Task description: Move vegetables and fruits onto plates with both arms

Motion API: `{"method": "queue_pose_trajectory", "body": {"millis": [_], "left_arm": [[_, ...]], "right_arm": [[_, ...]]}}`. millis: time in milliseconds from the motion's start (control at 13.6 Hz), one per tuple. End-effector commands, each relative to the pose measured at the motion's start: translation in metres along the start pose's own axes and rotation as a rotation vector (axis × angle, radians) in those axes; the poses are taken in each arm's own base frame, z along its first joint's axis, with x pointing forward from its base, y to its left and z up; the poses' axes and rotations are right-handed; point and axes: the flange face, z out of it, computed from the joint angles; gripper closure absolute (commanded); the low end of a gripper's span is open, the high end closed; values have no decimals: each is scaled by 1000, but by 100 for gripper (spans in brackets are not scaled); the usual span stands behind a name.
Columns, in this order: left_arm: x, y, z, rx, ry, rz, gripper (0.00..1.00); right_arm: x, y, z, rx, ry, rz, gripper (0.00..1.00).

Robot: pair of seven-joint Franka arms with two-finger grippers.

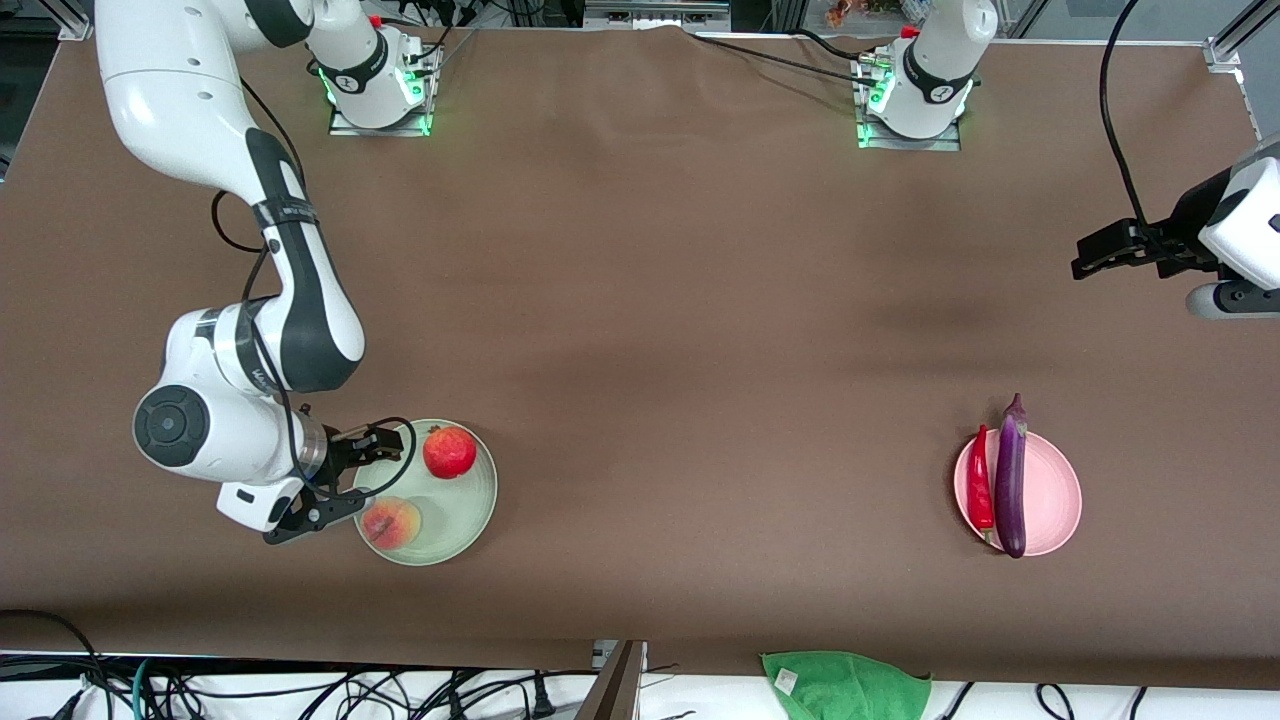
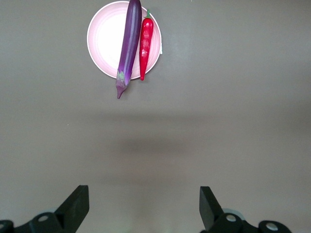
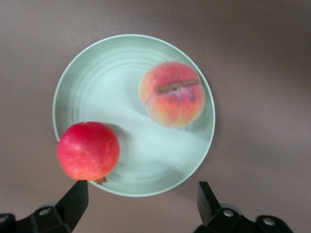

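The mint green plate (image 1: 470, 510) holds the red pomegranate (image 1: 449, 452) and the yellow-pink peach (image 1: 391, 523). My right gripper (image 1: 368, 472) is open and empty, over the plate's rim at the right arm's end. Its wrist view shows the plate (image 3: 102, 87), pomegranate (image 3: 88, 150), peach (image 3: 172, 93) and the open gripper (image 3: 141, 206). The pink plate (image 1: 1055, 500) holds the purple eggplant (image 1: 1011, 480) and the red chili (image 1: 981, 490) side by side. My left gripper (image 1: 1088, 257) is open and empty, high over bare table. Its wrist view shows the plate (image 2: 104, 43), eggplant (image 2: 127, 43), chili (image 2: 146, 41) and gripper (image 2: 143, 208).
A green cloth (image 1: 845, 685) lies at the table's edge nearest the front camera. Brown table cover (image 1: 680, 380) spans between the two plates. Cables hang below the near edge and trail from the arm bases.
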Motion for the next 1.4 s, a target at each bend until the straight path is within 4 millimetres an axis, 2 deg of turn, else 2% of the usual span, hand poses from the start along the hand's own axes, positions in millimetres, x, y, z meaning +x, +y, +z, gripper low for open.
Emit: {"method": "queue_pose_trajectory", "body": {"millis": [0, 221, 443, 590, 959, 1328], "left_arm": [[5, -1, -5, -3, 12, -9, 0], [7, 0, -3, -6, 9, -7, 0], [8, -1, -2, -9, 7, -10, 0], [10, -2, -4, -7, 13, -12, 0], [12, -2, -2, -8, 10, -15, 0], [12, 2, -1, -5, 9, -13, 0]], "right_arm": [[-13, -16, -51, 20, -28, 147, 1], [-43, -45, -95, 11, -86, 262, 1], [-87, -54, -144, 10, -66, 268, 1], [-109, -54, -167, 8, -50, 273, 1], [-136, -47, -193, -21, -96, 268, 1], [-141, -42, -197, -22, -105, 279, 1]]}}
